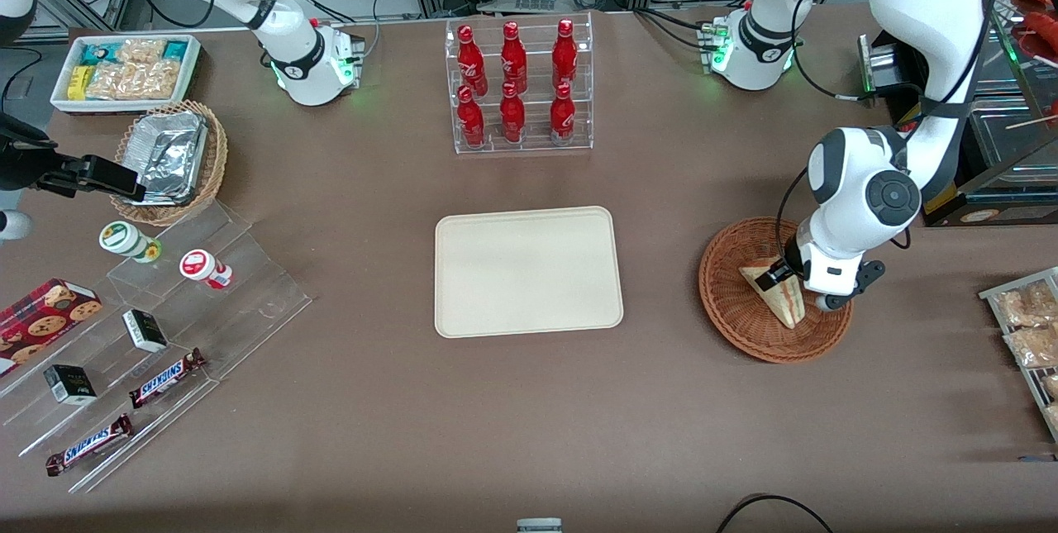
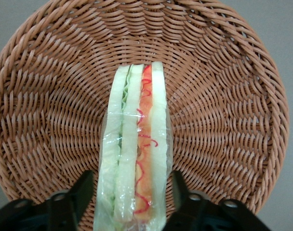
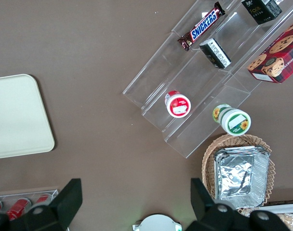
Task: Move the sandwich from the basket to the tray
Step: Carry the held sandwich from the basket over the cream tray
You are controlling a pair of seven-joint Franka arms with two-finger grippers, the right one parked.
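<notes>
The sandwich (image 1: pixel 775 292) stands on its edge in the reddish-brown wicker basket (image 1: pixel 731 310), toward the working arm's end of the table. In the left wrist view the wrapped sandwich (image 2: pixel 137 139) shows pale bread with green and red filling, on the basket's woven floor (image 2: pixel 223 96). My left gripper (image 1: pixel 785 278) is down in the basket and open. Its black fingers (image 2: pixel 84 186) straddle the sandwich, one at each side, and wicker shows in the gap at one side. The gripper (image 2: pixel 132 187) holds nothing. The cream tray (image 1: pixel 529 271) lies flat at the table's middle and also shows in the right wrist view (image 3: pixel 16 115).
A clear rack of red bottles (image 1: pixel 519 87) stands farther from the camera than the tray. Toward the parked arm's end are a stepped acrylic stand with snacks (image 1: pixel 165 326), a tan basket with foil containers (image 1: pixel 169 157) and a white bin (image 1: pixel 124 70). Snack packets (image 1: pixel 1029 326) lie beside the basket.
</notes>
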